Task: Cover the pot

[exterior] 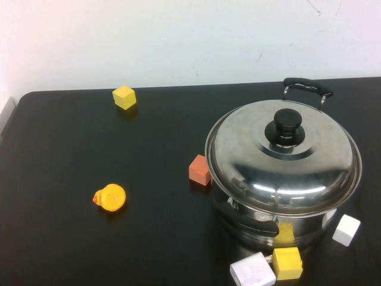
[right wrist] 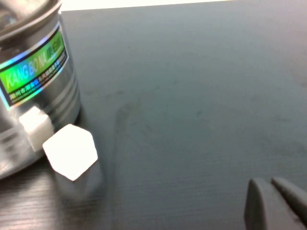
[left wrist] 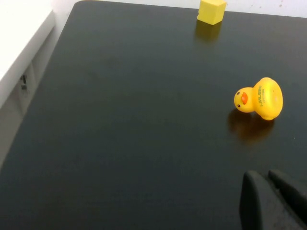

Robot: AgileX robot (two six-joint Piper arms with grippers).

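The large shiny steel pot stands at the right of the black table, with black side handles. The domed steel lid with a black knob sits on top of it, covering it. The pot's wall with a rainbow label shows in the right wrist view. Neither arm shows in the high view. My left gripper is shut and empty above the table, near the yellow duck. My right gripper is shut and empty over bare table, away from the pot.
A yellow cube lies at the back left, a yellow duck at the front left. An orange block touches the pot's left side. White blocks and a yellow block lie in front of the pot.
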